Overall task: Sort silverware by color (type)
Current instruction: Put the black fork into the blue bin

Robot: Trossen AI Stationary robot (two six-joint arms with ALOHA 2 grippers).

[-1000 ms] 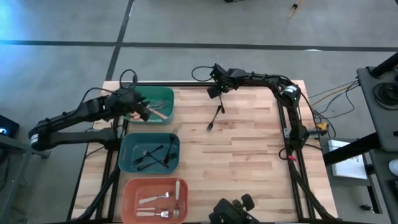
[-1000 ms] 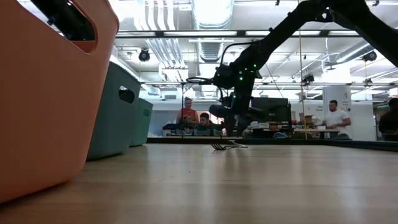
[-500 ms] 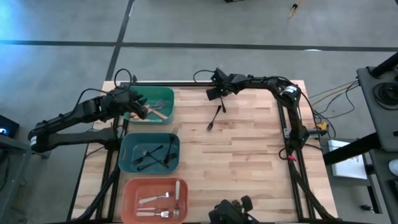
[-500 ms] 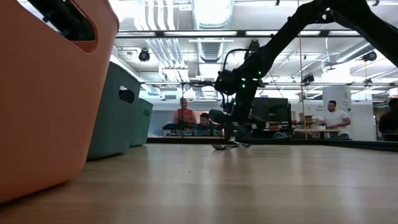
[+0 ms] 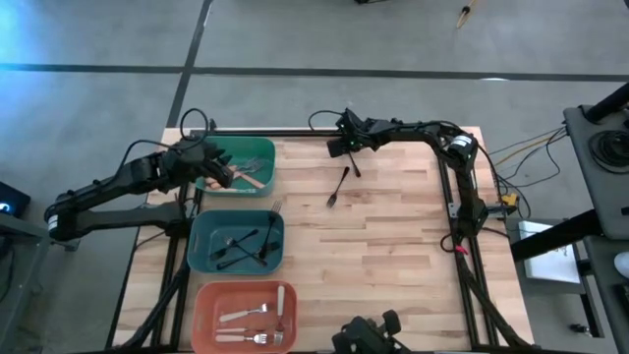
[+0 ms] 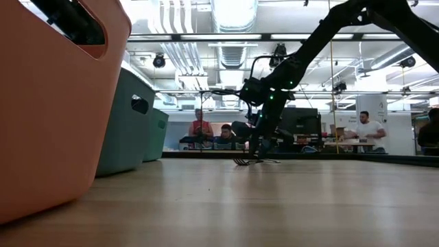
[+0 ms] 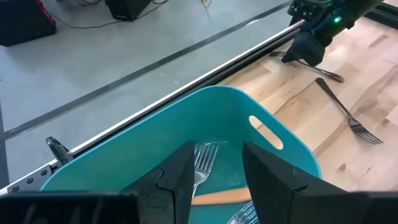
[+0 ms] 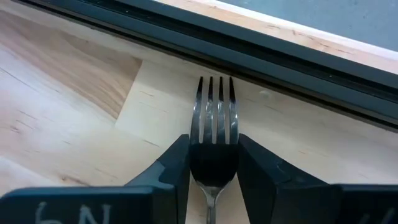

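The right gripper (image 5: 344,147) has dropped to the tabletop (image 5: 393,246), jaws now snug around a fork (image 8: 214,134). A black fork (image 5: 338,186) remains loose; the bins look mostly sorted. The left gripper (image 7: 214,177) hangs over the green bin (image 5: 263,147), jaws parted, empty.

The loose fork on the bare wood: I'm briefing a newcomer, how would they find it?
On the wooden table, look at the open middle, just inward of the right end effector at the far rail. One fork lies there alone on bare wood. Every other fork is in a bin or right at that end effector.

green bin (image 5: 257,149), teal bin (image 5: 201,236), salmon bin (image 5: 208,300)
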